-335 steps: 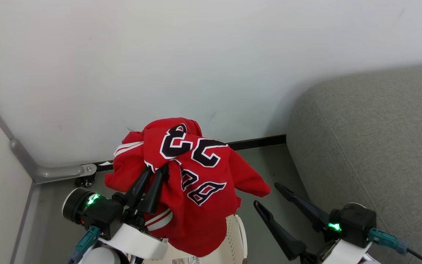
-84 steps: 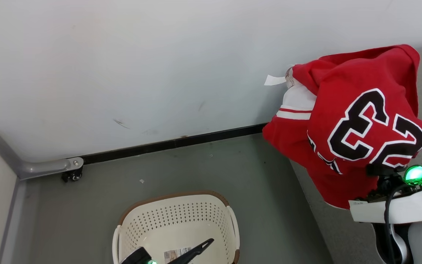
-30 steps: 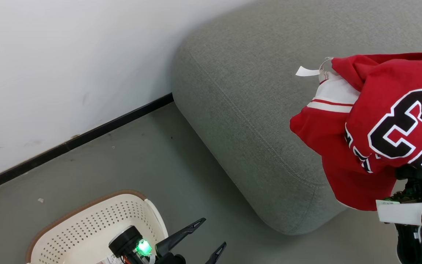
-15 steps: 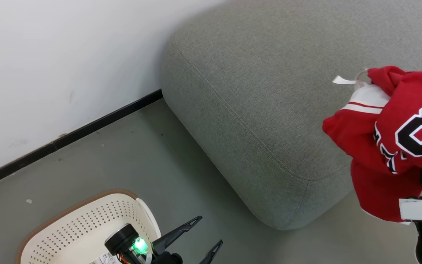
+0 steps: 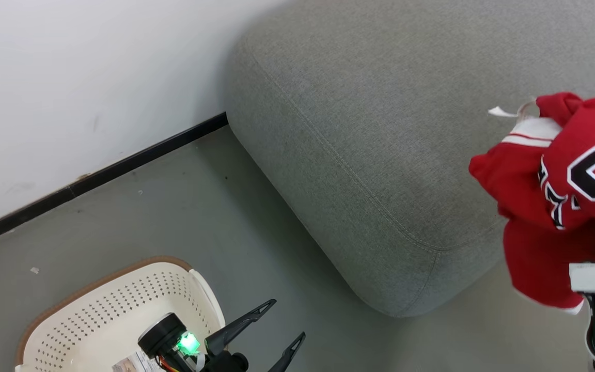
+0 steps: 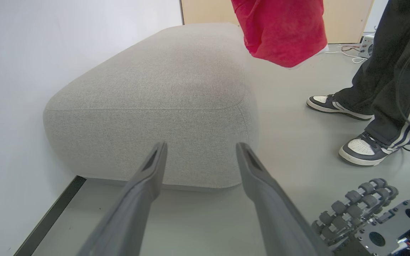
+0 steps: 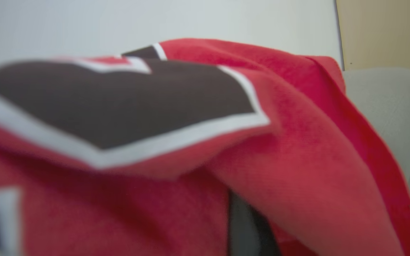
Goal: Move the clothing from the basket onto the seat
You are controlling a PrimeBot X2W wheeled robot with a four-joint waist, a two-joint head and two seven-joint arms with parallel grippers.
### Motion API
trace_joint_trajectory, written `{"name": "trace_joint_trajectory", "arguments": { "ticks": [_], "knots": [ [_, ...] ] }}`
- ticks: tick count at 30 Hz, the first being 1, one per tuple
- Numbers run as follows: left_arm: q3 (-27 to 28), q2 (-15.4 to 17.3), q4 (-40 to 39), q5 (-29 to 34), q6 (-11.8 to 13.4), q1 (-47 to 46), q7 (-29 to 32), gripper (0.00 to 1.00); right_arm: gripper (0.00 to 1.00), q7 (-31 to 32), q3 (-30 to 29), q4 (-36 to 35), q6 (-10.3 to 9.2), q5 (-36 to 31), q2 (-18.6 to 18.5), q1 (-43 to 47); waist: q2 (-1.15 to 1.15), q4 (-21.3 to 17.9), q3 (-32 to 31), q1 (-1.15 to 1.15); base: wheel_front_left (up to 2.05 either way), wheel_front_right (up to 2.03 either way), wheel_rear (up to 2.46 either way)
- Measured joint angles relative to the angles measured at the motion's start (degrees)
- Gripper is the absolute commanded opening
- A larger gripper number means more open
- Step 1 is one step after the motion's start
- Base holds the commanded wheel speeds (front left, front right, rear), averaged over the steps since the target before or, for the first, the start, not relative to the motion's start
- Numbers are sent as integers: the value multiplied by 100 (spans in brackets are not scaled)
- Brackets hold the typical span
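At the right edge of the head view, a red basketball jersey [image 5: 550,206] with a black, white-outlined number hangs bunched from the right gripper [image 7: 245,227]. The fingers are buried in the cloth and closed tight on it. One dark finger shows through a fold in the right wrist view.

Orientation: the jersey's long axis runs up and down, with the gathered top at the gripper and the loose hem lowest. A white tag [image 5: 501,111] and the white-striped trim sit at the upper end, and the tag points towards the robot's left. The number faces up towards the head camera.

Position: the jersey hangs in the air over the near right edge of the large grey fabric sofa [image 5: 370,155], partly over the cushion and partly over the grey floor [image 5: 199,217]. In the left wrist view the hem is clear of the upholstery.

The left gripper [image 5: 287,319] is low at the bottom of the head view, just beside the right wall of the cream-white perforated plastic basket [image 5: 96,281] with a brown rim. Its fingers are spread wide and hold nothing. They point towards the sofa's rounded end.

A label sticker [image 5: 129,364] lies on the basket's bottom.

A person's legs [image 6: 393,71], in dark striped trousers and dark-and-white trainers, stand on the floor beyond the sofa.
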Motion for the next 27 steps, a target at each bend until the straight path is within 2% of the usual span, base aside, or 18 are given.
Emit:
{"name": "trace_joint_trajectory", "arguments": {
  "ticks": [5, 9, 15, 22, 27],
  "knots": [
    [-1, 82, -32, 73, 0, 3, 0, 100, 0, 0, -24, 83, 0, -331, 1, -307, 0, 47, 108, 0, 0, 0, 0],
    [-8, 203, -48, 93, 0, 4, 0, 100, 0, 0, -114, 187, 0, -335, 2, -543, 0, 81, 211, 0, 0, 0, 0],
    [-14, 343, -136, 132, -1, 4, 0, 100, 0, 0, -272, 380, 0, -154, 1, -988, 0, 115, 399, 0, 0, 0, 0],
    [46, 390, -279, 98, -1, 20, 0, 100, 0, -1, -219, 1090, -1, 633, -3, -1544, 0, 148, 657, 0, 0, 0, 0],
    [-7, 528, -382, 136, -1, 23, 0, 100, 0, -1, -74, 1373, -1, 392, -1, -1965, 0, 176, 856, 0, 0, 0, 0]
  ]
}}
